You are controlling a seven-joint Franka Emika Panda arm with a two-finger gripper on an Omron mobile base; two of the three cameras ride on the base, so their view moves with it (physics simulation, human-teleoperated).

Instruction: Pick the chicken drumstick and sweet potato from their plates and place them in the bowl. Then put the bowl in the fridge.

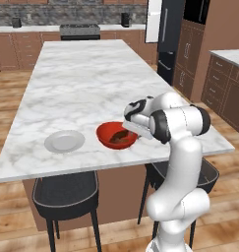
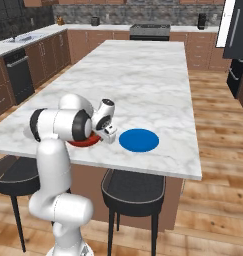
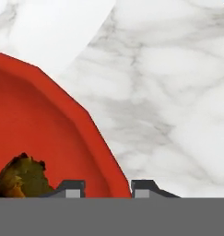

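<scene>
The red-orange bowl [image 1: 116, 135] sits low-center in the left base view on the marble island [image 1: 81, 83], with brown food [image 1: 122, 137] inside. The grey-white plate [image 1: 65, 141] to its left and the blue plate [image 2: 138, 140] are bare. The gripper [image 3: 104, 189] straddles the bowl's rim, jaws slightly apart, not clamped yet. The black fridge [image 1: 167, 37] is upper right.

Place: a home kitchen, rendered.
Island: long white marble island [image 1: 86, 83] in the middle, dark stools [image 1: 67, 194] tucked under its near edge.
Cabinets: brown wooden cabinets [image 2: 48, 52] along the walls, pale counters on top.
Appliances: stove [image 1: 79, 31] against the far wall, tall black fridge [image 1: 170, 34] at the right, dishwasher [image 2: 18, 75] at the left.
Sink: sink [image 2: 24, 38] in the left counter.
Floor: wood planks [image 2: 218, 150].
Tableware: red bowl [image 1: 116, 135], grey plate [image 1: 65, 141], blue plate [image 2: 138, 140].
</scene>
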